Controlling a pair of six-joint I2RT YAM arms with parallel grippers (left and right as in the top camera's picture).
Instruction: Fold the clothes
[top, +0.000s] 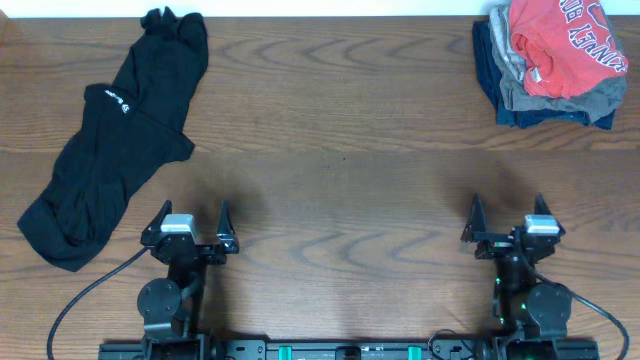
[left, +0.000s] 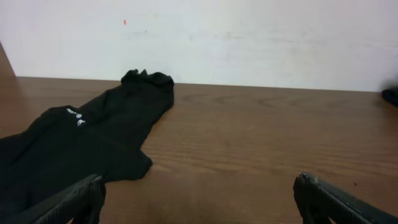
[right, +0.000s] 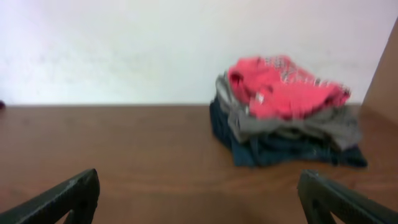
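I count four garments on one table (top: 340, 150): one loose black garment (top: 110, 150) and three folded ones piled together, namely one red T-shirt (top: 565, 45), one grey garment (top: 560, 100) and one dark-blue garment (top: 488, 65). I have two hands, my left hand (top: 193, 215) and my right hand (top: 508, 212).

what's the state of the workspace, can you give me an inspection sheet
surface: wooden table, no spills seen
job's things: black garment crumpled and unfolded at far left, white logo showing
clutter: stack at far right, red T-shirt on grey garment on dark-blue garment
grippers: left gripper and right gripper open, holding nothing, near edge
cables: left cable and right cable loop from the arm bases
surroundings: plain white wall behind the table
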